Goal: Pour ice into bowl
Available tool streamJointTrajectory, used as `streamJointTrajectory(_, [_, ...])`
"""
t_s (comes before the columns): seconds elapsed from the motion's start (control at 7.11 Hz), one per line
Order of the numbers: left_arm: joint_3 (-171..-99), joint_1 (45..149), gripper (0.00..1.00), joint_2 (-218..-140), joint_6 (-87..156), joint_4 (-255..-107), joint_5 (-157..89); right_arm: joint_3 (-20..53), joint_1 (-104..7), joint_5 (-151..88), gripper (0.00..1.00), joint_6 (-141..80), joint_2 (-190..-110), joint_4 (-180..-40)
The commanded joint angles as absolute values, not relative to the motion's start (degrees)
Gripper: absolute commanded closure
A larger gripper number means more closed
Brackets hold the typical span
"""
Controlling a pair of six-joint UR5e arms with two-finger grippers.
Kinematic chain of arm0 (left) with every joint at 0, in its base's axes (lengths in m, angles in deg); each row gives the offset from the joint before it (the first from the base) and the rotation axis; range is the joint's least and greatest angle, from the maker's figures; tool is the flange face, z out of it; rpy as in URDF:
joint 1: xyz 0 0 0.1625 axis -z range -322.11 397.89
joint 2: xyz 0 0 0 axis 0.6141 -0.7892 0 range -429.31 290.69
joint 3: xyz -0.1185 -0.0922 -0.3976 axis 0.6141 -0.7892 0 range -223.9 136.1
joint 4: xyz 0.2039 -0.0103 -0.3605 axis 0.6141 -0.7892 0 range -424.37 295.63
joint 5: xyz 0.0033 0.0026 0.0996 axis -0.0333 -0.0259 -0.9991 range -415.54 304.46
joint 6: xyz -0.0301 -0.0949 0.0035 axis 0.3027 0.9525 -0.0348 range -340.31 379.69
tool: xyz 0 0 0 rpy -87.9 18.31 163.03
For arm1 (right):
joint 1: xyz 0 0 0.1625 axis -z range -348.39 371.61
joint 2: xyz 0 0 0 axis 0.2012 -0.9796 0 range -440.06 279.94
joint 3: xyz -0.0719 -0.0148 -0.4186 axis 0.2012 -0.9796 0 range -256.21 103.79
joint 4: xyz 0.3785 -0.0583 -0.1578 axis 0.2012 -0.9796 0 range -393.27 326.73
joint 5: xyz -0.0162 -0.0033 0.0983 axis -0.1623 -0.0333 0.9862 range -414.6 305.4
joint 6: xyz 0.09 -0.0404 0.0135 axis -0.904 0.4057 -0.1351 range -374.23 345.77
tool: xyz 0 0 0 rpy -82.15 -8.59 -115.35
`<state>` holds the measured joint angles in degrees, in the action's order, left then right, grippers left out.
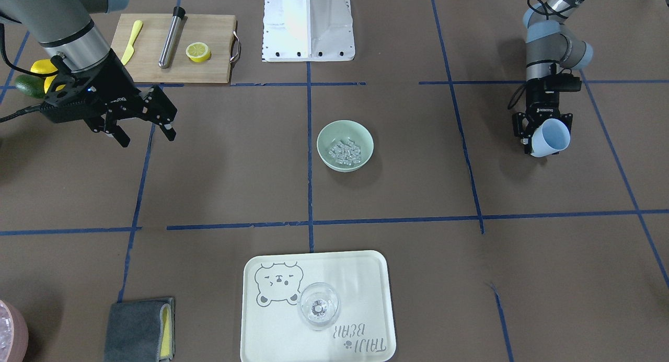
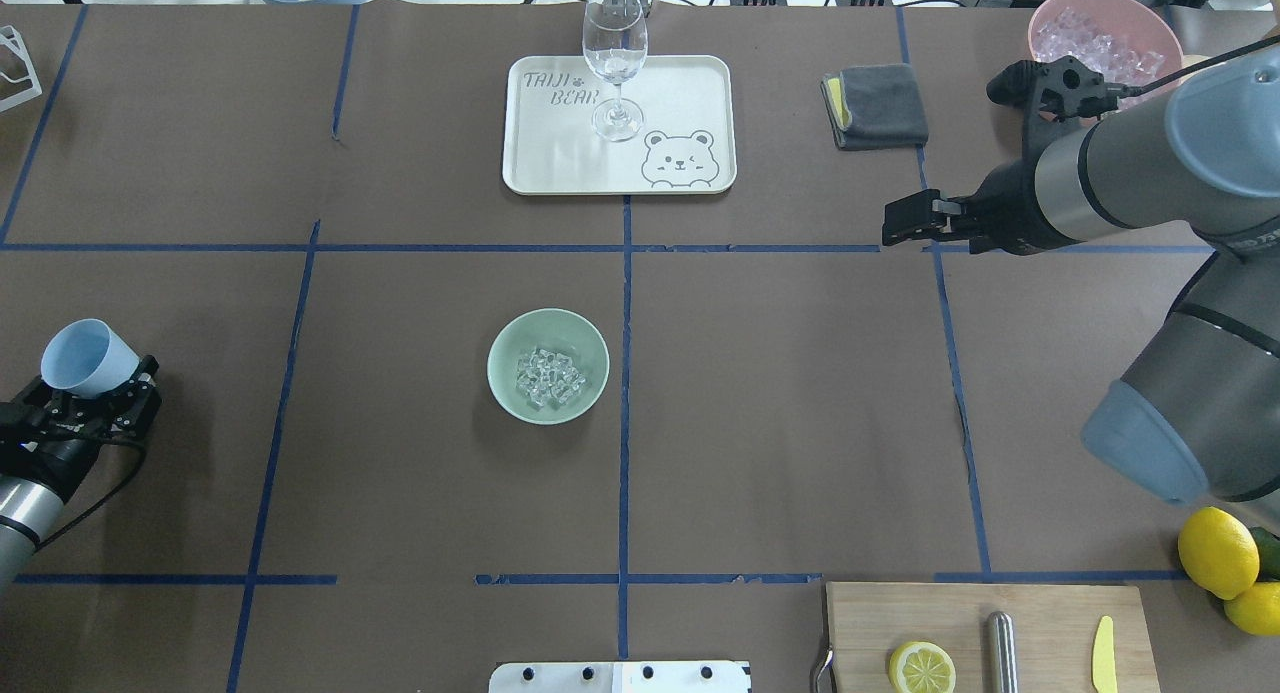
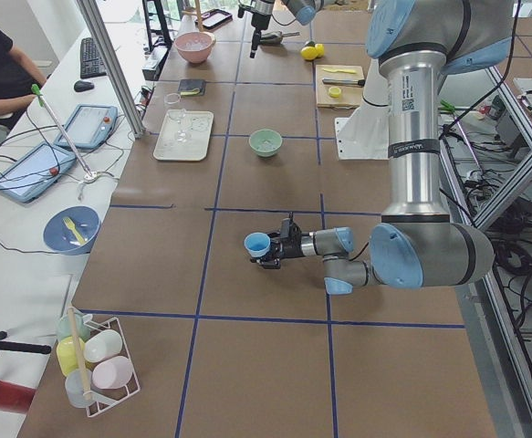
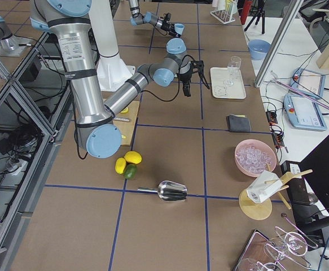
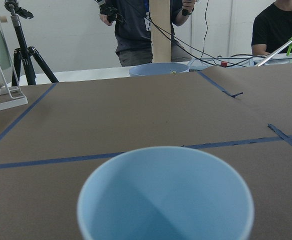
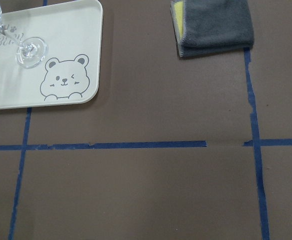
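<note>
The pale mint-green bowl point(image 1: 325, 139) point(image 2: 505, 358) point(image 3: 266, 141) stands at the table's middle. A heap of clear ice point(image 1: 345, 152) point(image 2: 549, 376) lies inside it. My left gripper point(image 1: 543, 141) point(image 2: 95, 385) is far off to the robot's left, low over the table. It is shut on a light blue cup point(image 1: 551, 136) point(image 2: 84, 357) point(image 5: 166, 195) that is tilted on its side. No ice shows in the cup in the left wrist view. My right gripper point(image 1: 148, 137) point(image 2: 905, 223) hovers open and holds nothing, off to the bowl's other side.
A cream tray point(image 2: 690, 93) with a wine glass point(image 2: 613, 53) sits beyond the bowl, and a grey cloth point(image 2: 878, 105) lies beside it. A pink tub point(image 2: 1105, 33) of ice is at the far right corner. A cutting board point(image 2: 1040, 613), lemon half point(image 2: 921, 667) and lemons point(image 2: 1215, 551) lie near the base.
</note>
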<state>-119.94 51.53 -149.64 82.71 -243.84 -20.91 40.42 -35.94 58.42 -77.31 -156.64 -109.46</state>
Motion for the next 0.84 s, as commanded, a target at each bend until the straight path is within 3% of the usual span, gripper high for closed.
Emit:
streamJointTrajectory(0.0, [-119.9, 51.5, 0.60, -149.6, 82.6, -243.8, -20.8, 40.4, -35.9, 58.5, 0.00, -77.3, -156.5, -109.5])
streamJointTrajectory(0.28, [-120.1, 51.6, 0.48, -149.6, 82.6, -243.8, -20.7, 40.5, -35.9, 58.5, 0.00, -77.3, -156.5, -109.5])
streamJointTrajectory(0.42, [-120.2, 51.6, 0.34, -149.6, 82.6, -243.9, -20.7, 40.6, -35.9, 58.5, 0.00, -77.3, -156.5, -109.5])
streamJointTrajectory(0.7, [-120.2, 51.6, 0.16, -149.5, 82.6, -244.0, -20.7, 40.8, -35.9, 58.5, 0.00, -77.4, -156.5, -109.5])
